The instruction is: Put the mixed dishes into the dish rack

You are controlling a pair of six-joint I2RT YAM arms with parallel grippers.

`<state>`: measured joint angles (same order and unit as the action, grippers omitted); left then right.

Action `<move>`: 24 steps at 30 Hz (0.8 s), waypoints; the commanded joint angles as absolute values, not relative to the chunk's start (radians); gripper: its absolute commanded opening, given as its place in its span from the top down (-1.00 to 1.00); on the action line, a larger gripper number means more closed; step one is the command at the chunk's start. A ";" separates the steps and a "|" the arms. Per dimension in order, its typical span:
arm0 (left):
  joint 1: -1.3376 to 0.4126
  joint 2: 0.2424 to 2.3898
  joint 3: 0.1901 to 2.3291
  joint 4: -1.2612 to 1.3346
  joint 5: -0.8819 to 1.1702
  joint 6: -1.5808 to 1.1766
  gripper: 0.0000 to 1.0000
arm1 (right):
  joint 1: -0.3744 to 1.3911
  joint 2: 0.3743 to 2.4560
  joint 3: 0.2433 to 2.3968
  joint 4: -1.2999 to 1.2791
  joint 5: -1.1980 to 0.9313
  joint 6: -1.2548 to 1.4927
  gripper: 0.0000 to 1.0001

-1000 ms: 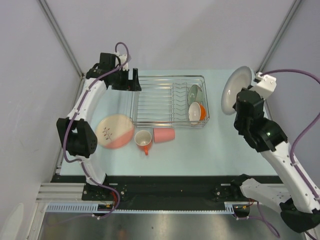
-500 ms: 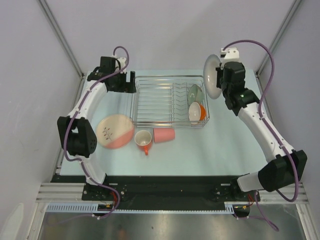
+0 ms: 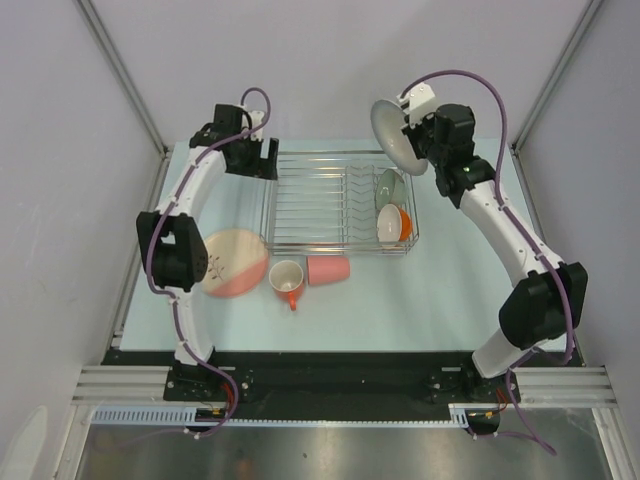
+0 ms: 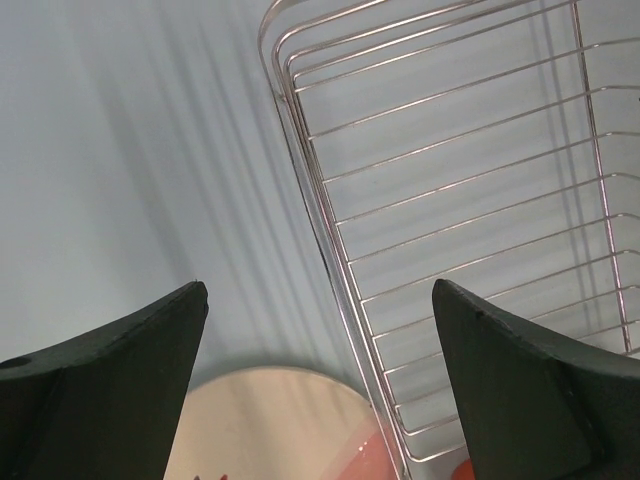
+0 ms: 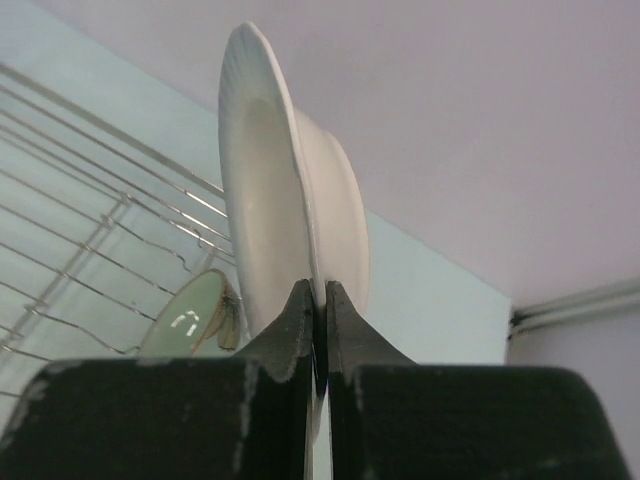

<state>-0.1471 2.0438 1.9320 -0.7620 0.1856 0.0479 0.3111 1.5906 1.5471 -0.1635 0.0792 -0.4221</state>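
Observation:
The silver wire dish rack (image 3: 320, 200) stands mid-table and also shows in the left wrist view (image 4: 470, 200). My right gripper (image 3: 418, 142) is shut on the rim of the large whitish plate (image 3: 392, 132), held on edge above the rack's far right corner; the right wrist view shows the plate (image 5: 285, 190) pinched between the fingers. The pale green bowl (image 3: 390, 186), small white bowl (image 3: 388, 226) and orange cup (image 3: 405, 222) sit in the rack's right end. My left gripper (image 3: 262, 162) is open and empty at the rack's far left corner. The pink plate (image 3: 230, 262), orange-handled mug (image 3: 286, 277) and pink tumbler (image 3: 328, 270) lie on the table.
The pale table top (image 3: 450, 280) is bounded by grey walls with slanted metal posts (image 3: 120, 70) at the back corners. The pink plate's rim (image 4: 280, 420) lies against the rack's left side in the left wrist view.
My right arm has swung the whitish plate leftward from the right table edge to above the rack's far right corner. My left gripper has barely shifted at the rack's left corner.

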 commanded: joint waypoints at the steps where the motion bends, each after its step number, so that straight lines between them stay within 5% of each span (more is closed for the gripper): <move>1: -0.169 2.100 2.023 -0.813 0.170 0.123 -0.99 | 0.322 1.595 1.595 0.070 -0.064 -0.721 1.00; 10: -0.172 2.132 2.062 -0.836 0.173 0.137 -0.99 | 0.353 1.709 1.652 0.040 -0.202 -1.052 1.00; 24: -0.169 2.158 2.051 -0.818 0.170 0.155 -0.99 | 0.374 1.836 1.747 -0.040 -0.262 -1.126 1.00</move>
